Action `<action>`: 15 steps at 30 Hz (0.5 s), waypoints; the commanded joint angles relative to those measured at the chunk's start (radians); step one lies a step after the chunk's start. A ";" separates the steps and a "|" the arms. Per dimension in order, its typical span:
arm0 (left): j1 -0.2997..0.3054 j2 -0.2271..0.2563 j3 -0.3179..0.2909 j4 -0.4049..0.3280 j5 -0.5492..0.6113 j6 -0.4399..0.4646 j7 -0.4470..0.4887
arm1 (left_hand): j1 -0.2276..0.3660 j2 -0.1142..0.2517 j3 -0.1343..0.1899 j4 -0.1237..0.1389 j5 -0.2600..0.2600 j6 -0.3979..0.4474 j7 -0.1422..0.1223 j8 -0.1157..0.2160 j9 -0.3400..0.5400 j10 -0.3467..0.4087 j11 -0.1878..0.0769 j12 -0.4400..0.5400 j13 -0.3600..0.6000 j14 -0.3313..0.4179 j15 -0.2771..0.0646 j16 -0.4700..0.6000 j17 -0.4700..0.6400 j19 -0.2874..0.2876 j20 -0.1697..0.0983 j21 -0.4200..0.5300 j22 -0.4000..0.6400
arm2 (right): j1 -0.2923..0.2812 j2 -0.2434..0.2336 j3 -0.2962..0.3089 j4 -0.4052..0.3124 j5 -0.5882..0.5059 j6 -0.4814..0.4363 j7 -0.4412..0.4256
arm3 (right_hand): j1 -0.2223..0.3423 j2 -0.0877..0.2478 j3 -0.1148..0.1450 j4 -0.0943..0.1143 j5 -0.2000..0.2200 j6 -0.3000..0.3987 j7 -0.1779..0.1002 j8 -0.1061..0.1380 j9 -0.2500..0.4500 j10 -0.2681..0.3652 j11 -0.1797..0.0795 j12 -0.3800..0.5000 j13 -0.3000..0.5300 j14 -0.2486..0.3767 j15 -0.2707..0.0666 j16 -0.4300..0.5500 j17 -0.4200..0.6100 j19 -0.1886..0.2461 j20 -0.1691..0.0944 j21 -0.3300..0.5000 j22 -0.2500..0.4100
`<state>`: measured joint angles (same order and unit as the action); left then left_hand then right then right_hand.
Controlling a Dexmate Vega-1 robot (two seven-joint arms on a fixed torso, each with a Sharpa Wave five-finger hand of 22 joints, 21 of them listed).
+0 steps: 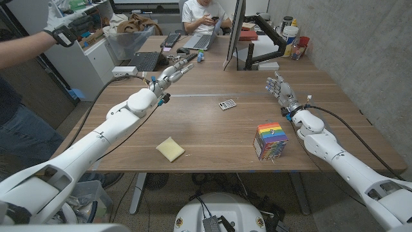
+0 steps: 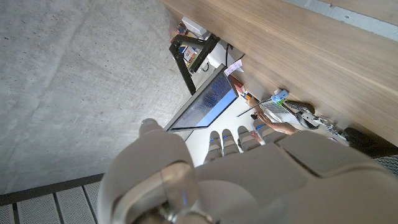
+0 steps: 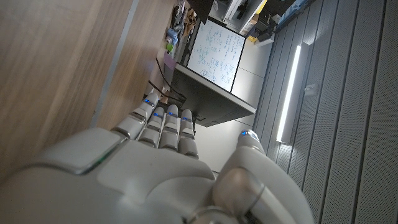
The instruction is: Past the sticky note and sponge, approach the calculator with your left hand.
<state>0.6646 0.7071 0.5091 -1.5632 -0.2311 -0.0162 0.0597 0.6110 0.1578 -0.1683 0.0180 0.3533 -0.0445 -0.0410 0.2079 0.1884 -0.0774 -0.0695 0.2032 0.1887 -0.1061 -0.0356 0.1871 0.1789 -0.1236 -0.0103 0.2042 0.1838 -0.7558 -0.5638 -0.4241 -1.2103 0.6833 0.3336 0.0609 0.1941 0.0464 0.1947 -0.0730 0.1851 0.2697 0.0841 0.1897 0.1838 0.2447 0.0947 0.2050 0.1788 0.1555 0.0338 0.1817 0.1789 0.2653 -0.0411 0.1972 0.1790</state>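
The left hand (image 1: 172, 71), fingers extended and holding nothing, hovers past the sticky note (image 1: 170, 149) but well behind and left of the calculator (image 1: 227, 104), so the approach looks unfinished.

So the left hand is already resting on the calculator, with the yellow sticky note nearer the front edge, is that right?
Not quite. In the head view the left hand is raised well behind and left of the calculator, not touching it. The yellow sticky note does lie nearer the front edge.
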 commanded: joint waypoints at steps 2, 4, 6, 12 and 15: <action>-0.024 0.006 0.021 -0.010 0.028 0.023 -0.020 | 0.010 -0.001 0.003 -0.003 -0.004 0.003 -0.002 -0.001 0.003 0.000 -0.002 0.005 0.001 -0.002 0.000 0.002 0.005 -0.007 0.003 0.002 0.004 | 0.005 0.005 -0.001 0.012 -0.002 0.003 0.001 | 0.004 0.005 0.001 -0.002 0.006 0.003 -0.006 0.003 0.002 0.000 0.003 0.001 0.002 0.009 0.006 0.005 0.004 0.001 0.004 0.006 0.006; -0.028 0.005 0.024 -0.008 0.032 0.024 -0.023 | 0.011 -0.001 0.003 -0.003 -0.005 0.003 -0.002 -0.001 0.003 0.000 -0.002 0.005 0.001 -0.002 -0.001 0.002 0.005 -0.007 0.003 0.002 0.004 | 0.007 0.006 -0.002 0.015 -0.004 0.003 0.002 | 0.004 0.005 0.001 -0.002 0.006 0.004 -0.006 0.003 0.002 0.000 0.004 0.002 0.002 0.010 0.006 0.005 0.004 0.000 0.004 0.005 0.006; -0.033 0.005 0.029 -0.007 0.035 0.029 -0.030 | 0.011 -0.001 0.003 -0.003 -0.005 0.004 -0.002 -0.001 0.003 0.000 -0.001 0.005 0.001 -0.002 0.000 0.002 0.005 -0.007 0.003 0.002 0.004 | 0.010 0.001 -0.007 0.014 -0.018 0.000 -0.005 | 0.004 0.005 0.001 -0.002 0.006 0.004 -0.007 0.003 0.002 0.000 0.004 0.002 0.002 0.010 0.006 0.005 0.004 -0.002 0.005 0.004 0.006; -0.046 0.011 0.049 -0.017 0.076 0.039 -0.031 | 0.012 -0.002 0.004 -0.003 -0.007 0.007 0.000 0.000 0.003 0.000 -0.003 0.004 0.001 -0.003 -0.001 0.002 0.006 -0.009 0.003 0.002 0.004 | 0.017 0.006 -0.009 0.026 -0.019 0.007 -0.002 | 0.003 0.005 0.000 -0.002 0.006 0.004 -0.009 0.003 0.002 -0.001 0.003 0.001 0.002 0.009 0.005 0.005 0.004 -0.005 0.005 0.004 0.006; -0.051 0.011 0.056 -0.020 0.094 0.045 -0.026 | 0.013 -0.002 0.004 -0.003 -0.007 0.007 0.000 0.000 0.003 0.001 -0.003 0.004 0.001 -0.003 -0.002 0.002 0.006 -0.010 0.003 0.002 0.004 | 0.019 0.008 -0.009 0.030 -0.020 0.009 -0.001 | 0.003 0.005 0.000 -0.002 0.006 0.005 -0.009 0.003 0.002 -0.001 0.002 0.001 0.002 0.009 0.004 0.005 0.004 -0.006 0.006 0.003 0.006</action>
<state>0.6354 0.7135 0.5375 -1.5729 -0.1869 0.0110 0.0362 0.6114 0.1581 -0.1683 0.0181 0.3461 -0.0446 -0.0410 0.2079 0.1883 -0.0774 -0.0694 0.2033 0.1885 -0.1061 -0.0356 0.1871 0.1789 -0.1236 -0.0104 0.2042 0.1837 -0.7467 -0.5606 -0.4279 -1.1947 0.6743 0.3342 0.0616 0.1941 0.0464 0.1947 -0.0730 0.1850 0.2697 0.0841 0.1897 0.1837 0.2446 0.0948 0.2050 0.1788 0.1610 0.0393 0.1817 0.1789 0.2579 -0.0338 0.1972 0.1790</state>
